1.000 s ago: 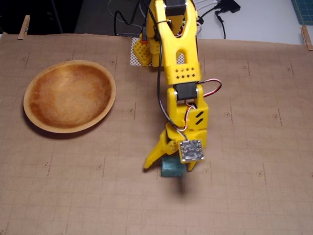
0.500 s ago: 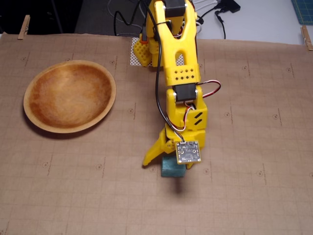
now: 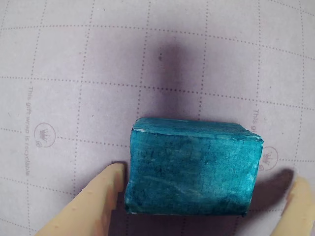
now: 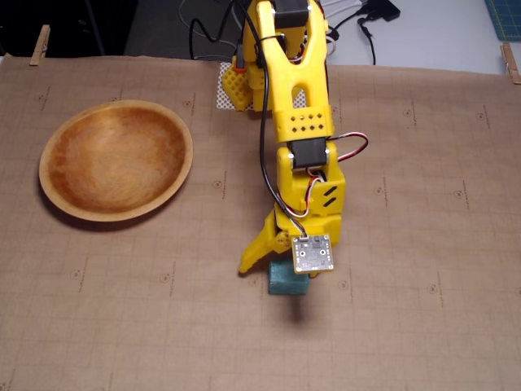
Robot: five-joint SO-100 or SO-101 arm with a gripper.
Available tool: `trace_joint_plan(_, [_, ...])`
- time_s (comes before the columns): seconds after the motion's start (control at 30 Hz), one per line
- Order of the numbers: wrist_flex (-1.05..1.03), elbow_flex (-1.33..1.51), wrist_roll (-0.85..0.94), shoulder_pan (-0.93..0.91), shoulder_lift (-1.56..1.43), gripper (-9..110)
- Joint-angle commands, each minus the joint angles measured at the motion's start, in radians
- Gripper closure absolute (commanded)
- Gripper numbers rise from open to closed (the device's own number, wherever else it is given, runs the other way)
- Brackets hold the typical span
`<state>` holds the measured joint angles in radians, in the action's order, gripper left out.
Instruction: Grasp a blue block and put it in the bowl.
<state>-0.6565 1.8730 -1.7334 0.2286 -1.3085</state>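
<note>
While the arm (image 4: 295, 98) reaches down over the paper, its gripper (image 3: 206, 196) straddles the blue block (image 3: 192, 167), fingers spread wide, untouching.

The blue block (image 3: 193, 167) sits between the spread claw (image 3: 204, 196) fingers on dotted-grid paper (image 3: 74, 73).

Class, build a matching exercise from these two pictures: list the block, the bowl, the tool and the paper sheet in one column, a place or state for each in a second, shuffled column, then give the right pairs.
Things:
1. blue block
2. bowl
3. tool
4. paper sheet

Places or states:
A. empty, at the left of the fixed view
B. lying on the paper between the two fingers
C. open, a finger on each side of the block
D. covers the table, printed with a dotted grid

Pairs: 1-B, 2-A, 3-C, 4-D
</note>
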Motion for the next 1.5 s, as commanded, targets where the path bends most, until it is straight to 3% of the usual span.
trace_joint_plan(0.0, [-0.014,-0.031,0.008,-0.008,-0.037,72])
trace_joint_plan(0.2, [-0.014,-0.026,0.005,-0.009,-0.037,87])
trace_joint_plan(0.6, [-0.014,-0.028,0.005,-0.009,-0.038,103])
trace_joint_plan(0.8, [-0.014,-0.017,0.006,-0.008,-0.089,104])
trace_joint_plan(1.23, [-0.023,0.195,0.009,0.006,-0.575,104])
trace_joint_plan(1.47, [-0.199,0.222,0.009,-0.021,-0.825,104])
